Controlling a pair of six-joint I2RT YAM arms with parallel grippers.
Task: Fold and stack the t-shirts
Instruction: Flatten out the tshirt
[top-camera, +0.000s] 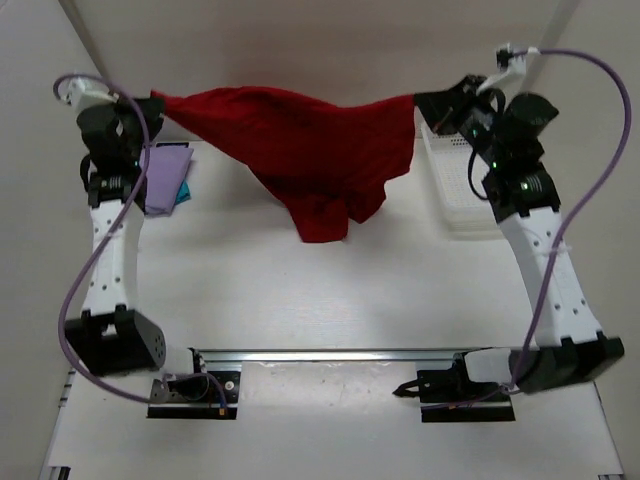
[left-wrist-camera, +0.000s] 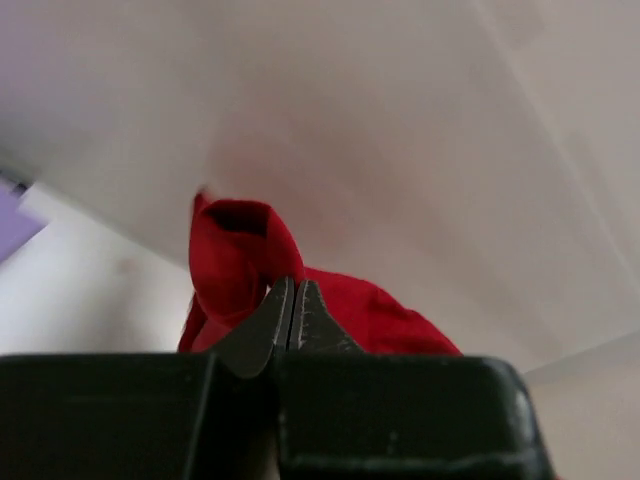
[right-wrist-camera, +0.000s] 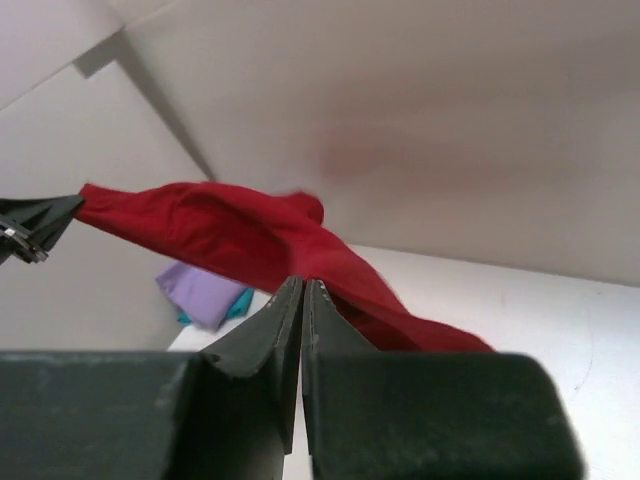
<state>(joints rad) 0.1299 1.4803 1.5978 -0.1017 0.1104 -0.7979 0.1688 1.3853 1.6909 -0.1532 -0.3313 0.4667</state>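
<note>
The deep red t-shirt (top-camera: 300, 150) hangs stretched in the air between both grippers, its middle sagging toward the table. My left gripper (top-camera: 157, 100) is shut on its left corner; in the left wrist view the jaws (left-wrist-camera: 293, 285) pinch the red fabric (left-wrist-camera: 235, 260). My right gripper (top-camera: 420, 100) is shut on its right corner; in the right wrist view the jaws (right-wrist-camera: 302, 285) pinch the red fabric (right-wrist-camera: 230, 235). The folded lavender t-shirt (top-camera: 165, 178) lies on the teal t-shirt (top-camera: 184, 190) at the table's left, under my left arm. Both show in the right wrist view (right-wrist-camera: 205, 293).
A white mesh basket (top-camera: 455, 185) stands at the table's right, under my right arm. White walls close in the back and both sides. A metal rail (top-camera: 330, 355) runs along the near edge between the arm bases.
</note>
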